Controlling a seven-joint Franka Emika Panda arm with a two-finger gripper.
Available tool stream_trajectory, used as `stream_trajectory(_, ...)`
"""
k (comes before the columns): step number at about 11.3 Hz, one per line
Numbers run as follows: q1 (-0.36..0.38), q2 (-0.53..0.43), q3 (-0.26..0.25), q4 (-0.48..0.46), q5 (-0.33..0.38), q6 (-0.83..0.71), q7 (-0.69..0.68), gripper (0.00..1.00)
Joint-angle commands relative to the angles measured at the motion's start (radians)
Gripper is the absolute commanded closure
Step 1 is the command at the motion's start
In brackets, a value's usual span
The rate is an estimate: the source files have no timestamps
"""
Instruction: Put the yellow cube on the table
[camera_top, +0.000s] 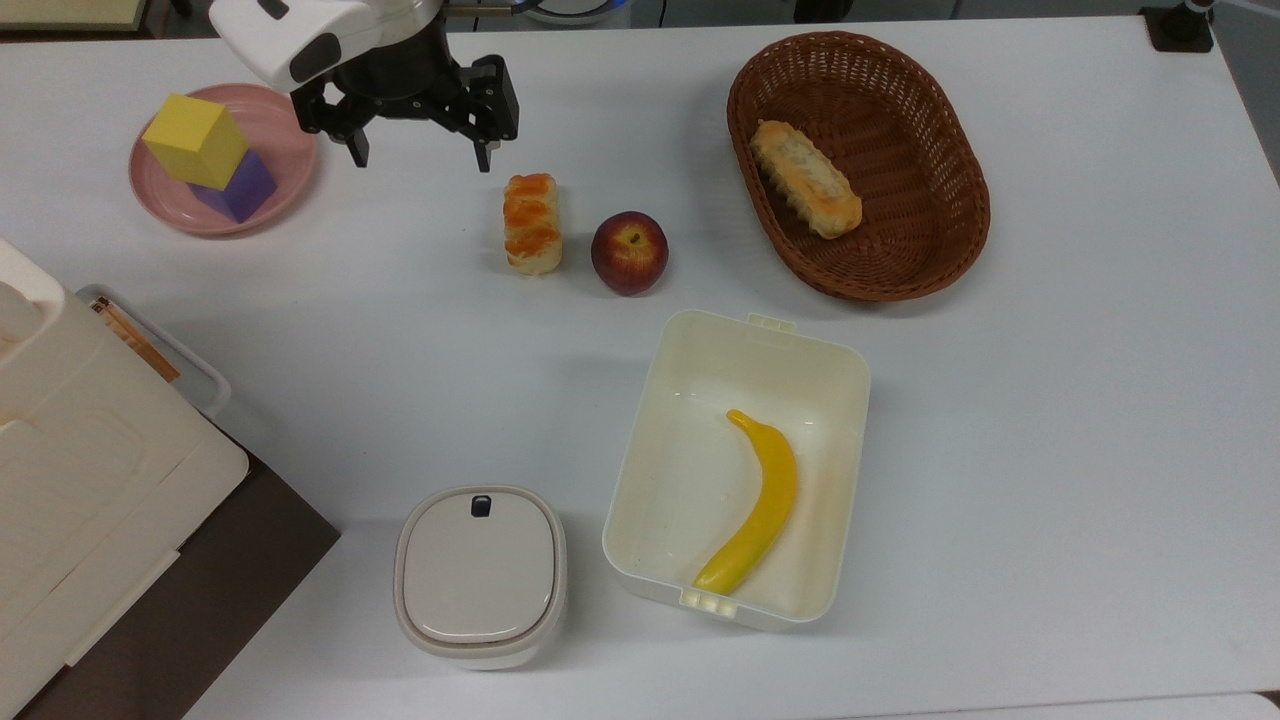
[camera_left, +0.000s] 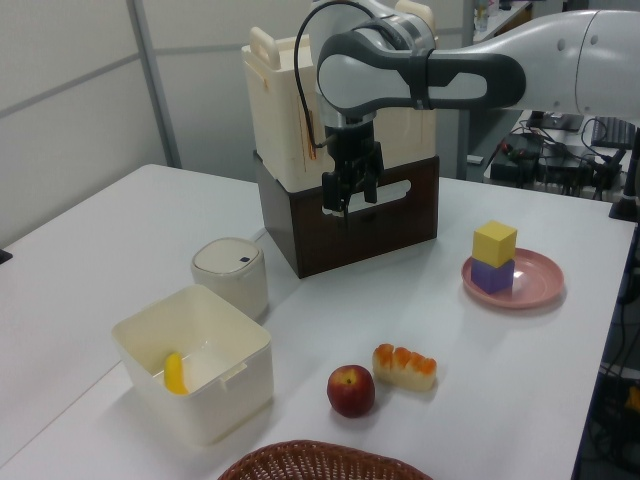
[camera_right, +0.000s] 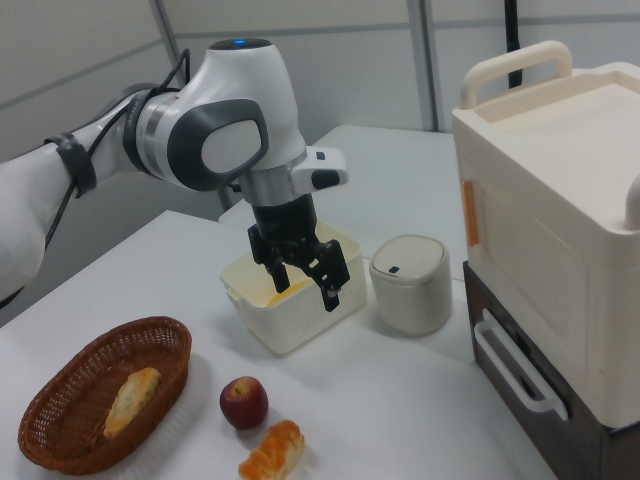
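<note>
Approach stage: I am guiding the wide-open, empty pincer (camera_top: 421, 157) toward the yellow cube (camera_top: 195, 140), stacked on the purple cube (camera_top: 240, 187) in the pink plate (camera_top: 285, 160), aiming to straddle opposite flat faces squarely before lowering to the bench (camera_top: 1050, 400).

The room is bright, with soft, even light from above. The white table (camera_top: 1050, 400) shows only pale, soft shadows beside the basket (camera_top: 935, 255) and the white box (camera_top: 835, 360), and a gentle shine. Things look clear in the top view and a bit softer in the side views.
</note>
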Motion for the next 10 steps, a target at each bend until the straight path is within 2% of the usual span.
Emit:
stream_trajectory(1, 0.000, -0.029, 0.000, -0.026, -0.012, -0.029, -0.025, 0.00)
stream_trajectory(5, 0.000, -0.062, -0.003, -0.043, -0.012, -0.052, -0.049, 0.00)
stream_trajectory(8, 0.002, -0.159, -0.002, -0.190, -0.012, -0.052, -0.080, 0.00)
stream_trajectory(10, 0.003, -0.177, 0.001, -0.263, -0.012, -0.052, -0.082, 0.00)
